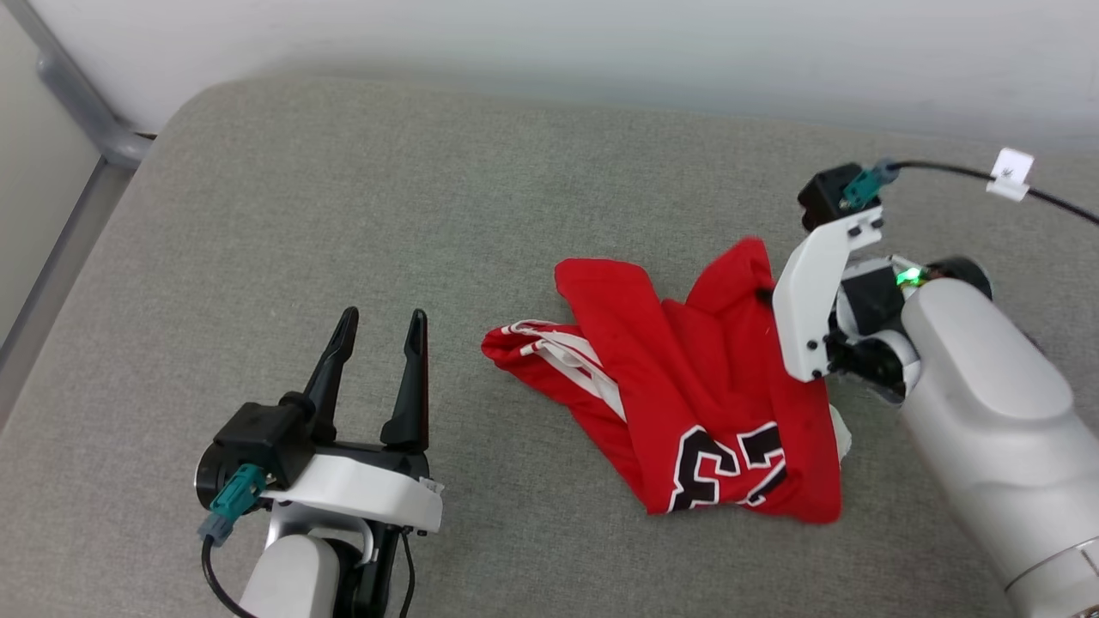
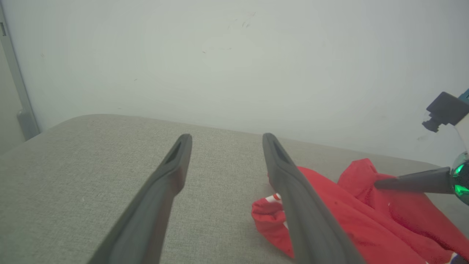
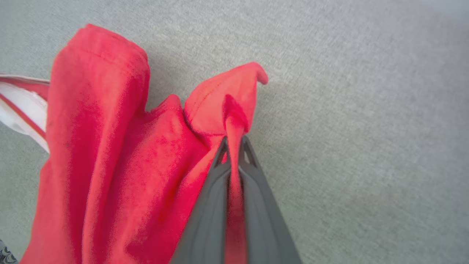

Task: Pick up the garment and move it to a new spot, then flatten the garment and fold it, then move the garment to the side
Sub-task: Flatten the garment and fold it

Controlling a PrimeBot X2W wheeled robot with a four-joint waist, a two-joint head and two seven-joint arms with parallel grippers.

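Grey cushion [image 1: 343, 215]: crumpled red garment [image 1: 687, 378], black numerals [image 1: 730, 468] showing; right fingers [image 3: 209, 212] pinching it, left fingers [image 2: 307, 220] spread.

A grey woven-fabric cushioned surface [image 1: 343, 215] with a rounded corner bears a crumpled red jersey [image 1: 687, 378] with white striped trim and black numerals.

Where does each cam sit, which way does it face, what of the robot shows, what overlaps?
Head view: on the head, facing forward and down at the grey cushion; open left gripper lower left, right arm at right.
Right wrist view: on that wrist, facing down along the right gripper, shut on a fold of the garment.
Left wrist view: on that wrist, facing across the cushion toward the wall, between its open fingers.
Shared: all show the garment and cushion.
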